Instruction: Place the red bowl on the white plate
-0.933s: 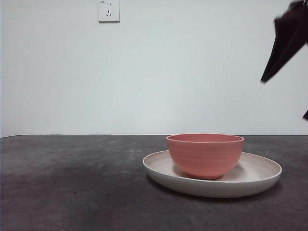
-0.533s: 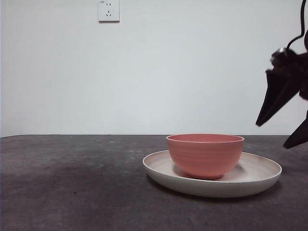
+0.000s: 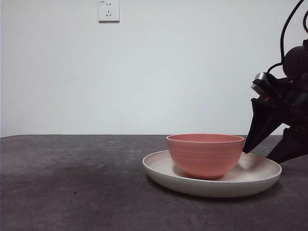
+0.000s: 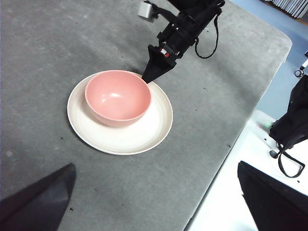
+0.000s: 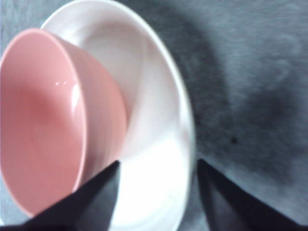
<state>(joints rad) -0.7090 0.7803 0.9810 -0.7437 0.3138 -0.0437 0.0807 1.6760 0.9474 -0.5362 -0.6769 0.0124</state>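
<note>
On the gray table, the red bowl is set in the white plate. The right gripper is half open and closing over the plate's rim, empty.

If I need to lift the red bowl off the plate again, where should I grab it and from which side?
Probably the rim. The red bowl sits upright and empty in the white plate, so one jaw can go inside and one outside the thin wall. Its rounded sides would likely slip. Come from above on the side where the right gripper is, open over the plate beside the bowl; the left gripper waits far off.
</note>
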